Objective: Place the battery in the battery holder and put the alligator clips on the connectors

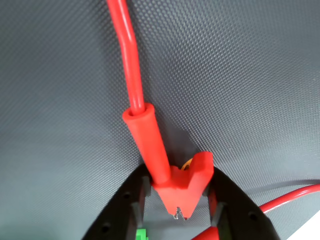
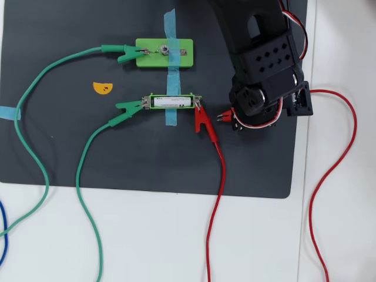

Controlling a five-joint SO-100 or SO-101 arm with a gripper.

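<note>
My gripper (image 1: 179, 192) is shut on a red alligator clip (image 1: 175, 187); its toothed tip points down in the wrist view and its red wire (image 1: 131, 60) runs up. In the overhead view the gripper (image 2: 230, 117) holds this clip (image 2: 223, 117) just right of the battery holder (image 2: 174, 94). The battery (image 2: 173, 102) lies in the holder. Another red clip (image 2: 203, 122) bites the holder's right connector (image 2: 198, 104), and a green clip (image 2: 129, 107) sits on its left end. A second green clip (image 2: 126, 54) grips the bulb block (image 2: 147, 60) on its left; that block's right connector (image 2: 185, 53) is bare.
Blue tape (image 2: 171, 35) crosses both green pieces on the dark mat (image 2: 70, 153). An orange half-disc (image 2: 102, 87) lies on the mat. Green wires (image 2: 35, 153) loop left, and red wires (image 2: 352, 141) loop right onto the white table (image 2: 176, 235).
</note>
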